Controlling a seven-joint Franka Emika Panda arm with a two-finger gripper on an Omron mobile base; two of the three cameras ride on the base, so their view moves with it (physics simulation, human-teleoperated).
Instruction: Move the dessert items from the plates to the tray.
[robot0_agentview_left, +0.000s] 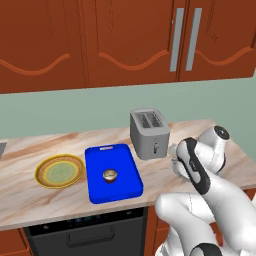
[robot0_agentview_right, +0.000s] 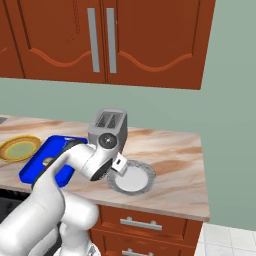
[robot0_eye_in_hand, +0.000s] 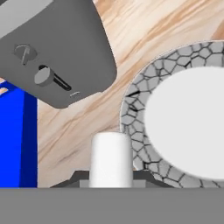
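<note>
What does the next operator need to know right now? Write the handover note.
Gripper: shut on the white piece, held above the counter between the toaster and the grey plate.
Cupcake: already on the blue tray.
Yellow plate: empty, left of the tray.
Grey plate: empty, right of the toaster.
Done: cupcake moved; white piece lifted off its plate.
Left: carry the white piece over to the tray and release it there.
</note>
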